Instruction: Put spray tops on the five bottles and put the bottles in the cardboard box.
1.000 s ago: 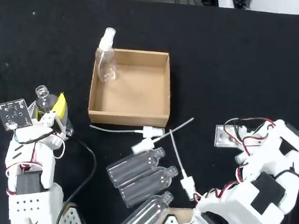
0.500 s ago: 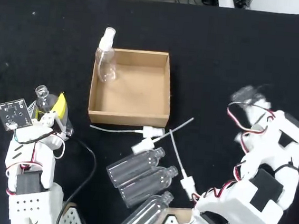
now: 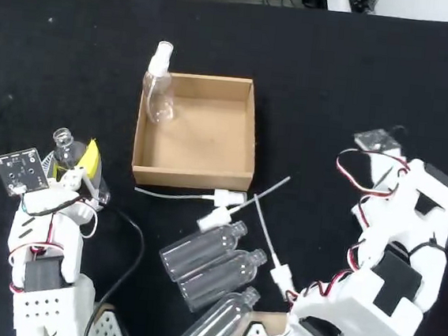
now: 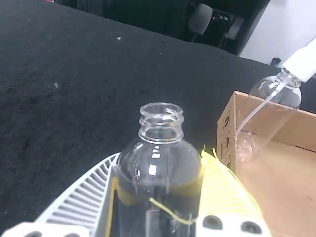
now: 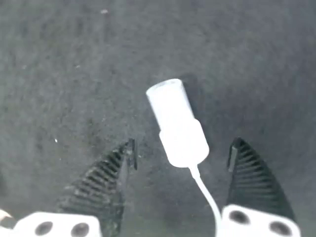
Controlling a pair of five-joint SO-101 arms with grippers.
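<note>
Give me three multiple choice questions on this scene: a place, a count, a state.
1. Where is the capped bottle? A inside the cardboard box; B lying in front of it; C lying to its right.
2. How many uncapped bottles lie on the table? A one; B three; C five.
3. The right gripper is: A shut on a bottle; B open around a spray top; C shut, empty.
Answers: A, it sits in a box corner; B, three lie together; B, its fingers flank the top.

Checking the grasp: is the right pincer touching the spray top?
Apart. The right wrist view shows the spray top between the open fingers of the right pincer, with bare table on both sides.
</note>
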